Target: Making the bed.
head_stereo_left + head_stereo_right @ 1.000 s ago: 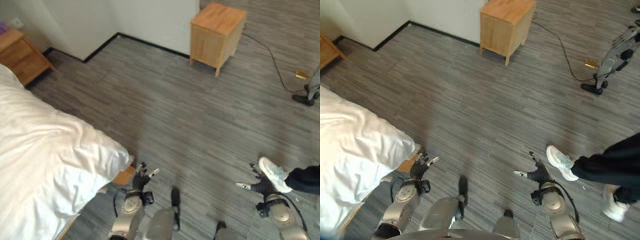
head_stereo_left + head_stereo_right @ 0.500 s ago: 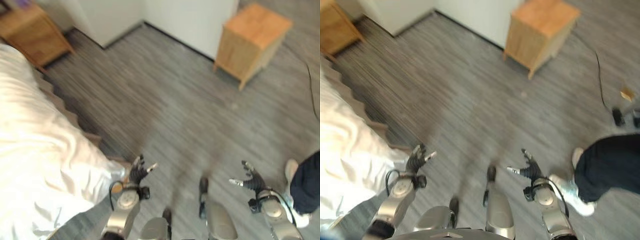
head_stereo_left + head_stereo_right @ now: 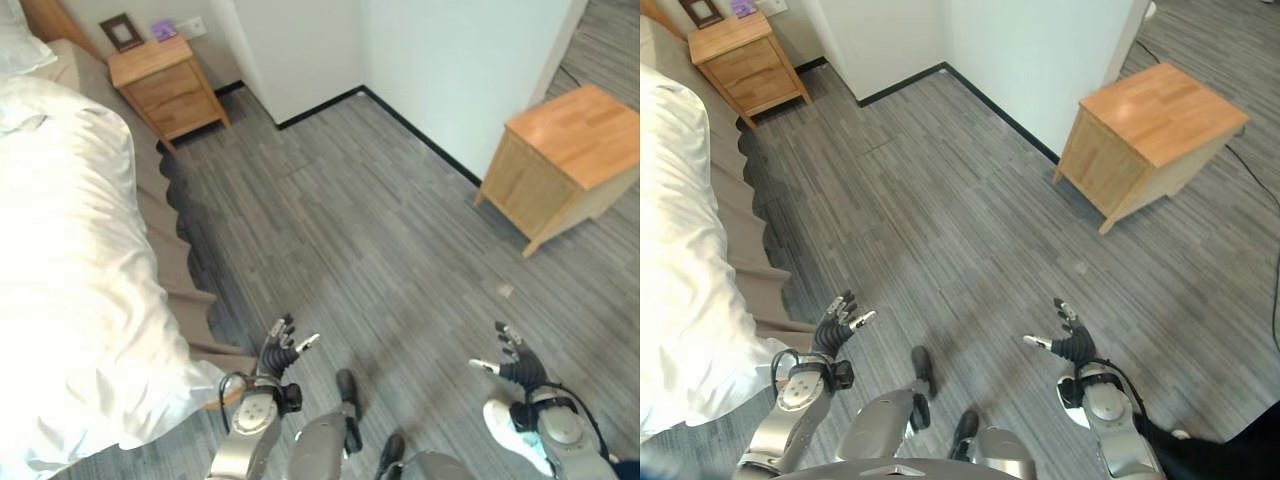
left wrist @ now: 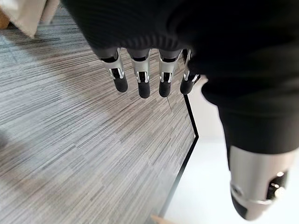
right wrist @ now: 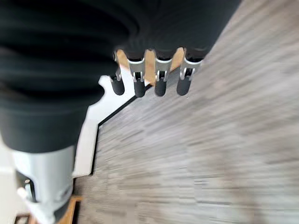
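Observation:
The bed with a rumpled white duvet (image 3: 70, 300) runs along the left side, a beige bed skirt (image 3: 165, 225) showing beside it and a white pillow (image 3: 20, 40) at the far end. My left hand (image 3: 280, 350) hangs low just right of the duvet's near corner, fingers spread and holding nothing; its fingers (image 4: 140, 79) point over bare floor. My right hand (image 3: 515, 365) hangs at the lower right, also open and apart from the bed, with its fingers (image 5: 159, 79) straight.
A wooden nightstand (image 3: 165, 85) stands at the bed's far end by the wall. A second wooden cabinet (image 3: 565, 150) stands at the right beyond a white wall corner (image 3: 365, 60). A person's white shoe (image 3: 510, 425) is by my right arm. Grey plank floor (image 3: 350, 240) lies between.
The whole view has swung left toward the head of the bed, bringing the nightstand and pillow into sight. Both hands stay low and open.

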Robot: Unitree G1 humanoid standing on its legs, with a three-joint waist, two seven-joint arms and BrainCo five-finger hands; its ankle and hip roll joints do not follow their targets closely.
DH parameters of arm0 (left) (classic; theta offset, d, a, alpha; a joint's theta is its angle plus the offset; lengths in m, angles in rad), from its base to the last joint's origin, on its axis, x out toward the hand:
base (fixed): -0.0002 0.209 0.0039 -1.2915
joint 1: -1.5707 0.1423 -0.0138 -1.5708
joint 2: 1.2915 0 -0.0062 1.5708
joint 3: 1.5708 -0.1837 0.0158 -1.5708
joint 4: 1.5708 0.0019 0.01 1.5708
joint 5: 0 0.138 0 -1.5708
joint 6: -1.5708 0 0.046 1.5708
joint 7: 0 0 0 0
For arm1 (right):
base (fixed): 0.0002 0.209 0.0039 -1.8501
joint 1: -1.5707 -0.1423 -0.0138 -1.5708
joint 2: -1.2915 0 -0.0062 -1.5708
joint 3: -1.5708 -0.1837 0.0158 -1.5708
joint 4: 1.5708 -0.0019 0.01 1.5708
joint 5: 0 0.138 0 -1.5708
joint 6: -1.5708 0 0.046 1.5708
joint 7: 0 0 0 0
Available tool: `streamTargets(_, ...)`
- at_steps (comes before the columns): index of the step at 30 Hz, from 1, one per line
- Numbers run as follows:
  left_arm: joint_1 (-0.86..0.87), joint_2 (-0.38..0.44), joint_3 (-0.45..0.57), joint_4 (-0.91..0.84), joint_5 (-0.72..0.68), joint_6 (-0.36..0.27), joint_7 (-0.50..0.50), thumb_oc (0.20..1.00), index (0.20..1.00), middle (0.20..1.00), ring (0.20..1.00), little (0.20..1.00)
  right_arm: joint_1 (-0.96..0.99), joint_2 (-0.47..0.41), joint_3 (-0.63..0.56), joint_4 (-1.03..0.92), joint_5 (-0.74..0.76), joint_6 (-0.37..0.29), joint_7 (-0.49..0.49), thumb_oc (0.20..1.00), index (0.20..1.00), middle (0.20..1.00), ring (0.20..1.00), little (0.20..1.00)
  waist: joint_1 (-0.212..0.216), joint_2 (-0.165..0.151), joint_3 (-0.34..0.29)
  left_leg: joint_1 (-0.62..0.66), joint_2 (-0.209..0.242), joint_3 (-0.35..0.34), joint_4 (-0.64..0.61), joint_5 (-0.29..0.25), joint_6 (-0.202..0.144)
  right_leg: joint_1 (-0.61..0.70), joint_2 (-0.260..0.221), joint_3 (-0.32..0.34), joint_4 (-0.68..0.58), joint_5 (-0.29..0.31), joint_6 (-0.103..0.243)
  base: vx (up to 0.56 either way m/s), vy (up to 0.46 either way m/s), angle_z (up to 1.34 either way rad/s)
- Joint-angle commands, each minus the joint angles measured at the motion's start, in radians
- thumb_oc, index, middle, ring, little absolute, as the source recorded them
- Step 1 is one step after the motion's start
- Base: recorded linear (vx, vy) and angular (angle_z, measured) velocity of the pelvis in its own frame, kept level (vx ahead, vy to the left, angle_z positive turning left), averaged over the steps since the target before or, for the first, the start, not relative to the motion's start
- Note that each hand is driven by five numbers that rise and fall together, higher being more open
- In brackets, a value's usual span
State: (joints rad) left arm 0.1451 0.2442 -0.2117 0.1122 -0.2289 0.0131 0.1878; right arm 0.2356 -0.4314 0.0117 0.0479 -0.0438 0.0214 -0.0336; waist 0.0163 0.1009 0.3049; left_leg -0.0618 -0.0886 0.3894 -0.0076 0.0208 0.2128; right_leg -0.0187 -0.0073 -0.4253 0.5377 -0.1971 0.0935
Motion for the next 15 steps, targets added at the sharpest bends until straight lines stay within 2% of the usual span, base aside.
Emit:
streamTargets(1,-0.058,0.078,0.058,-0.078,0.062,-0.041,0.001,1.0,1.0,1.0,1.0,1.0,0.028,0.003,-0.022,-0.097,-0.042,-0.034,0.02,1.0,1.0,1.0,1.0,1.0,-0.031,-0.032,0.022,0.098,0.123,-0.12,-0.08,0.024,-0.216,-0.053,-0.214,0.172,0.007,0.182,0.114,0.12,0.013,0.57)
streamTargets(3,-0.076,0.081,0.068,-0.082,0.038,-0.045,0.016,1.0,1.0,1.0,1.0,1.0,0.025,0.018,-0.016,-0.098,-0.032,-0.032,0.017,1.0,1.0,1.0,1.0,1.0,-0.04,-0.028,0.03,0.103,0.137,-0.141,-0.08,0.009,-0.229,-0.109,-0.215,0.207,-0.039,0.17,0.098,0.24,-0.087,0.71)
streamTargets(4,-0.106,0.082,0.073,-0.093,-0.006,-0.053,0.028,1.0,1.0,1.0,1.0,1.0,0.021,0.026,-0.022,-0.109,-0.02,-0.029,0.005,1.0,1.0,1.0,1.0,1.0,-0.058,-0.036,0.043,0.11,0.138,-0.189,-0.08,0.009,-0.25,-0.127,-0.155,0.283,-0.16,0.115,0.079,0.21,-0.15,0.59)
streamTargets(5,-0.107,0.082,0.074,-0.093,-0.006,-0.053,0.028,1.0,1.0,1.0,1.0,1.0,0.02,0.026,-0.022,-0.109,-0.02,-0.029,0.005,1.0,1.0,1.0,1.0,1.0,-0.058,-0.033,0.042,0.106,0.142,-0.189,-0.08,0.013,-0.252,-0.126,-0.15,0.281,-0.17,0.124,0.076,0.2,-0.182,0.86)
streamTargets(6,-0.121,0.085,0.071,-0.099,-0.016,-0.056,0.029,1.0,1.0,1.0,1.0,1.0,0.028,0.033,-0.025,-0.114,-0.006,-0.036,-0.002,1.0,1.0,1.0,1.0,1.0,-0.074,-0.039,0.043,0.108,0.139,-0.22,-0.08,0.013,-0.259,-0.113,-0.103,0.349,-0.269,0.111,0.061,0.15,-0.134,1.37)
streamTargets(7,-0.145,0.097,0.077,-0.128,-0.022,-0.067,0.012,1.0,1.0,1.0,1.0,1.0,0.045,0.034,-0.041,-0.132,0.011,-0.037,-0.003,1.0,1.0,1.0,1.0,1.0,-0.097,-0.047,0.04,0.107,0.125,-0.287,-0.08,0.011,-0.265,-0.091,-0.048,0.505,-0.399,0.116,0.041,0.2,-0.184,1.57)
streamTargets(8,-0.143,0.095,0.081,-0.146,-0.033,-0.073,0.003,1.0,1.0,1.0,1.0,1.0,0.058,0.033,-0.044,-0.14,0.015,-0.039,0.001,1.0,1.0,1.0,1.0,1.0,-0.096,-0.053,0.034,0.104,0.116,-0.313,-0.08,0.01,-0.262,-0.087,-0.033,0.547,-0.429,0.128,0.032,0.16,-0.183,1.47)
streamTargets(9,-0.132,0.093,0.089,-0.161,-0.032,-0.076,-0.002,1.0,1.0,1.0,1.0,1.0,0.074,0.036,-0.047,-0.146,0.015,-0.041,0.004,1.0,1.0,1.0,1.0,1.0,-0.093,-0.059,0.027,0.105,0.109,-0.332,-0.08,0.005,-0.262,-0.078,-0.025,0.553,-0.451,0.145,0.027,0.1,-0.157,1.35)
streamTargets(11,-0.074,0.084,0.128,-0.212,-0.043,-0.09,-0.004,1.0,1.0,1.0,1.0,1.0,0.081,0.037,-0.042,-0.154,0.018,-0.049,0.02,1.0,1.0,1.0,1.0,1.0,-0.069,-0.063,0.006,0.101,0.097,-0.362,-0.079,0.009,-0.262,-0.015,-0.046,0.501,-0.538,0.176,0.025,0.08,-0.21,1.0)
streamTargets(13,-0.007,0.066,0.162,-0.233,-0.062,-0.093,0.002,1.0,1.0,1.0,1.0,1.0,0.084,0.032,-0.036,-0.155,0.021,-0.047,0.029,1.0,1.0,1.0,1.0,1.0,-0.06,-0.058,-0.011,0.101,0.096,-0.387,-0.08,0.012,-0.263,0.034,-0.043,0.474,-0.613,0.189,0.023,0.07,-0.164,0.6)
streamTargets(15,0.03,0.057,0.19,-0.247,-0.071,-0.093,0.008,1.0,1.0,1.0,1.0,1.0,0.077,0.025,-0.029,-0.154,0.027,-0.047,0.031,1.0,1.0,1.0,1.0,1.0,-0.05,-0.053,-0.015,0.104,0.096,-0.398,-0.079,0.015,-0.264,0.048,-0.044,0.46,-0.622,0.189,0.024,0.03,-0.083,0.47)
